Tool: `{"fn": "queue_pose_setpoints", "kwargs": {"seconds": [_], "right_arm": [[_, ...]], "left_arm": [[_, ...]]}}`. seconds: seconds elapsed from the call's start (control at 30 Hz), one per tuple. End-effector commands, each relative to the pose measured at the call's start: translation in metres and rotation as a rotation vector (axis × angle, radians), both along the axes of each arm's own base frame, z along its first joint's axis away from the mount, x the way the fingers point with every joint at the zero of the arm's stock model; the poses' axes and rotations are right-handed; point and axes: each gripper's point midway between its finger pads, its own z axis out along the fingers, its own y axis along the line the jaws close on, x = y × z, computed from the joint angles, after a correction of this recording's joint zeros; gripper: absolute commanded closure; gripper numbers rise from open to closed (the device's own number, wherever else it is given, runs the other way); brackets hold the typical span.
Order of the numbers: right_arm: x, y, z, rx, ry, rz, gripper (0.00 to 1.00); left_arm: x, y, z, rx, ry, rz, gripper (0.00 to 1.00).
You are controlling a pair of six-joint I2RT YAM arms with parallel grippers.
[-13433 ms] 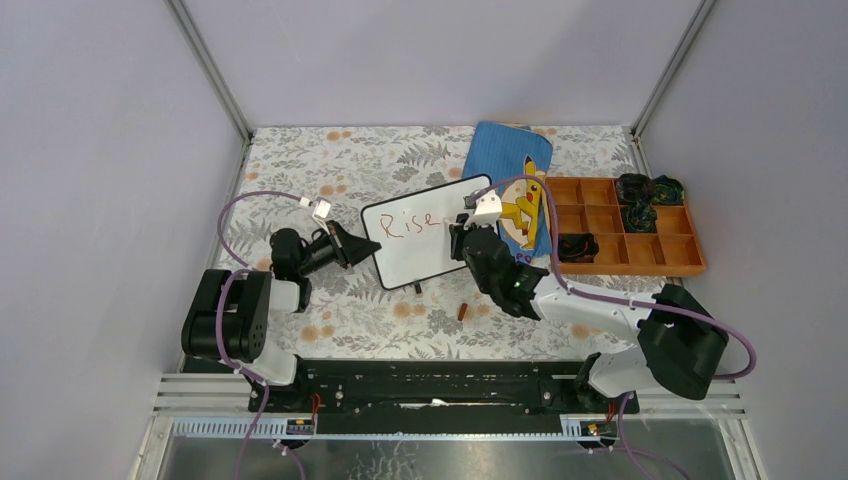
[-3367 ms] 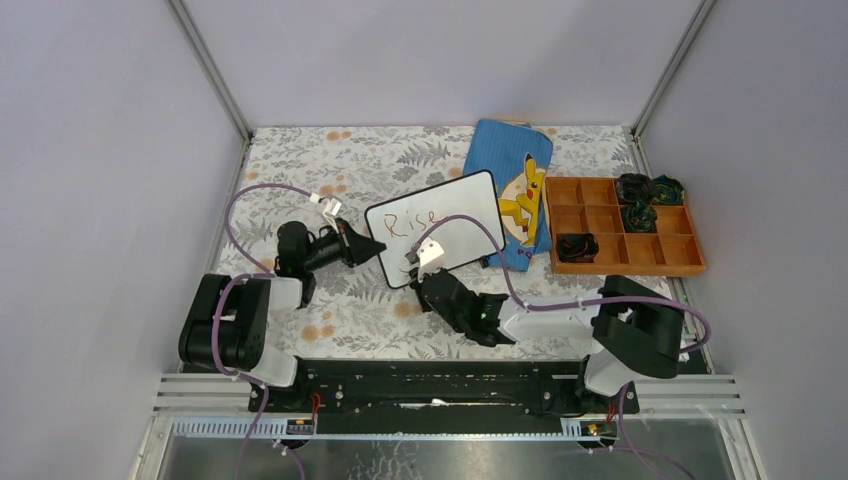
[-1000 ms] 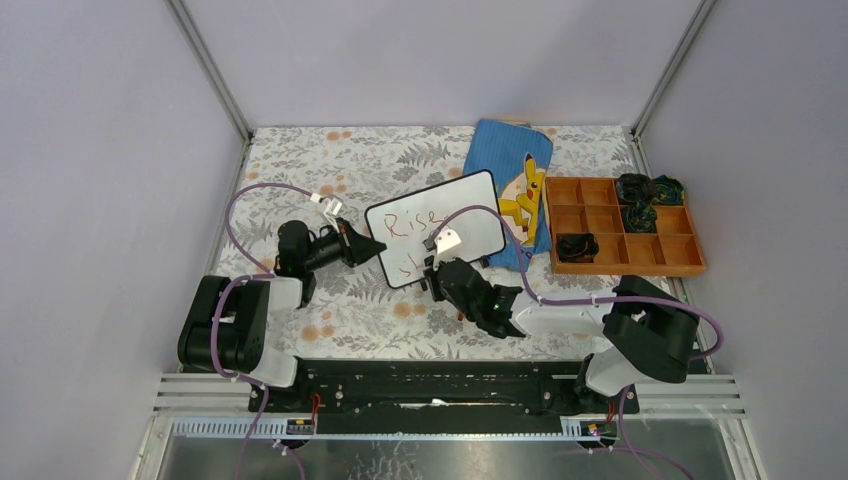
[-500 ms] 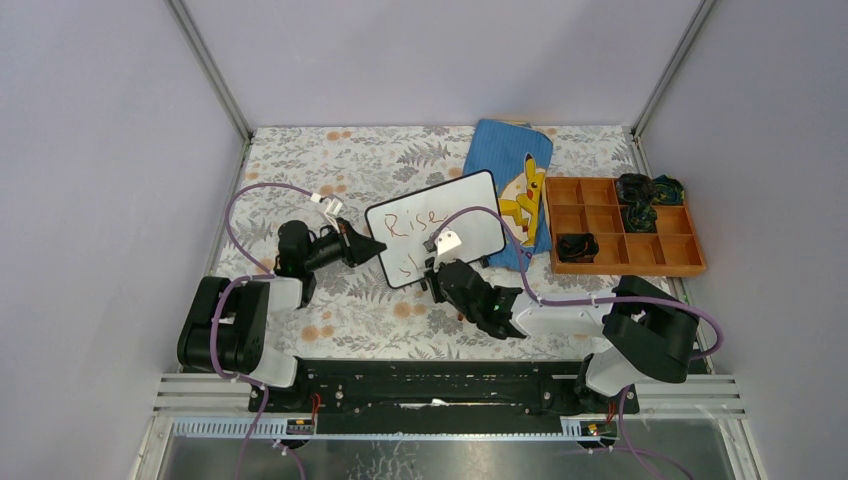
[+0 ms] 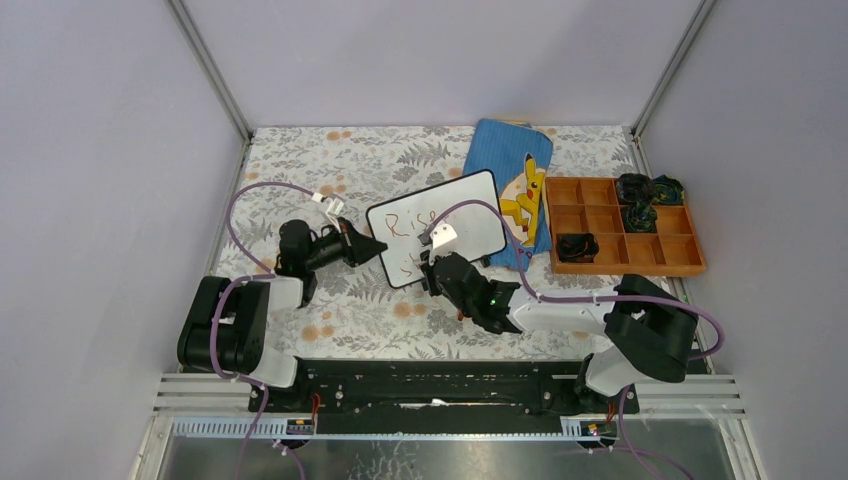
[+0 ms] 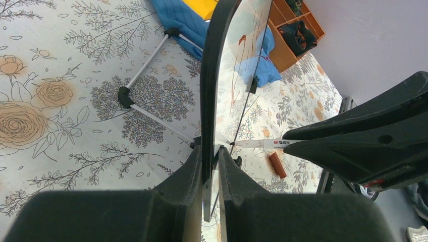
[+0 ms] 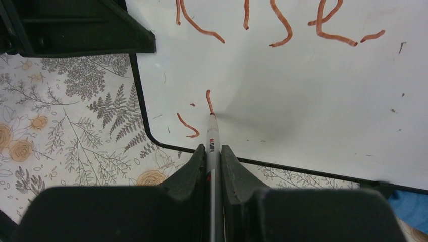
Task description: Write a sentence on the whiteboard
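The whiteboard (image 5: 440, 225) stands tilted mid-table, with "Rise" in red-brown on its upper line and a few short strokes below. My left gripper (image 5: 372, 247) is shut on the board's left edge (image 6: 208, 116) and holds it upright. My right gripper (image 5: 433, 268) is shut on a white marker (image 7: 212, 138) whose tip touches the board's face (image 7: 303, 85) at the lower left, at the bottom of a short vertical stroke. The marker also shows in the left wrist view (image 6: 262, 144). A red-brown marker cap (image 6: 276, 165) lies on the cloth below the board.
A blue Pikachu pouch (image 5: 512, 180) lies behind the board's right end. A wooden compartment tray (image 5: 625, 228) with dark bundled items sits at the right. The board's black feet (image 6: 124, 97) rest on the floral tablecloth (image 5: 330, 165).
Since "Rise" alone stood on the board, my right gripper has moved down-left to a second line and drawn short strokes there. In the last second it shifted slightly up.
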Motion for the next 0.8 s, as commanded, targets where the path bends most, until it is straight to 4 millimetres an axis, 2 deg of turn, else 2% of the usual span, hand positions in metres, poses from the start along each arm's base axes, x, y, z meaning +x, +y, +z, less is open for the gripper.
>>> {"fn": "queue_pose_setpoints", "kwargs": {"seconds": [0.0, 0.33, 0.77], "right_arm": [[0.016, 0.006, 0.024, 0.03, -0.053, -0.036, 1.0], [0.025, -0.006, 0.021, 0.004, -0.05, -0.075, 1.0], [0.024, -0.025, 0.012, -0.013, -0.037, -0.121, 1.0]], "left_arm": [[-0.007, -0.001, -0.024, 0.05, 0.078, 0.004, 1.0], [-0.007, -0.001, -0.025, 0.053, 0.08, 0.005, 1.0], [-0.007, -0.001, -0.025, 0.056, 0.08, 0.006, 1.0]]}}
